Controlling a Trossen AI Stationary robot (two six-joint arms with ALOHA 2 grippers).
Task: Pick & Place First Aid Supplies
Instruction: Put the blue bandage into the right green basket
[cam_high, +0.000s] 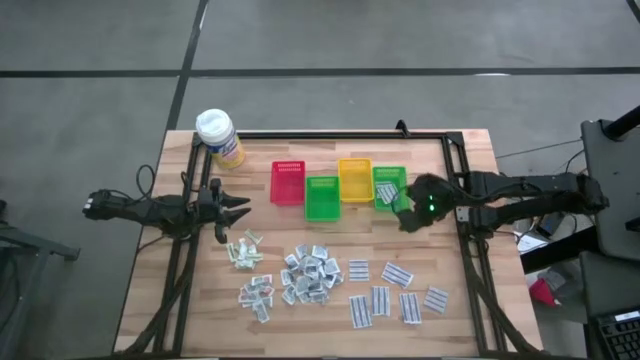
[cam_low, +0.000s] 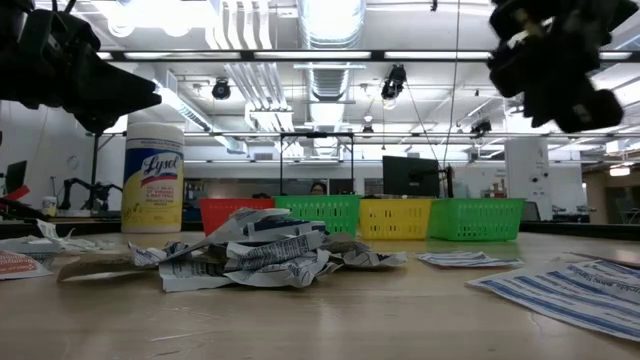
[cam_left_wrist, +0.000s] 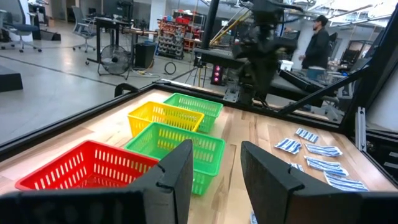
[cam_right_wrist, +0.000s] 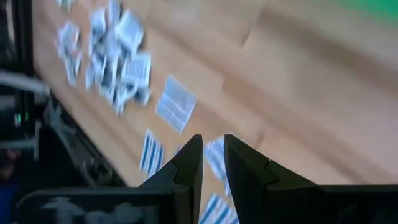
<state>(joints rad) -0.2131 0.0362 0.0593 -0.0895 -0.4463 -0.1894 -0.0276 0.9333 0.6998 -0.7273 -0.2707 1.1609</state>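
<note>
The first aid supplies, dozens of small flat paper and foil packets, lie loose on the wooden table (cam_high: 470, 150). Silvery crinkled wrappers form a heap (cam_high: 308, 275), and that heap is the landmark here. White strips with blue stripes (cam_high: 390, 292) are spread flat toward the right arm's side of it, and a few pale greenish sachets (cam_high: 243, 250) sit on the left arm's side. One striped packet (cam_high: 386, 189) already lies in the far green plastic bin (cam_high: 389, 176).

These packets look nearly weightless, thin and limp. I judge them slippery against the wood and hard to lift singly. A pinch on a raised edge seems best.

The right gripper (cam_high: 408, 212) hangs above the table between the heap and the bins, its fingers (cam_right_wrist: 186, 168) nearly closed with nothing visible between them. The left gripper (cam_high: 232, 208) hovers beyond the sachets, fingers (cam_left_wrist: 174, 180) spread and empty.

Beyond the left gripper stands a yellow canister with a white cap (cam_low: 152, 178), labelled "Lysol".
</note>
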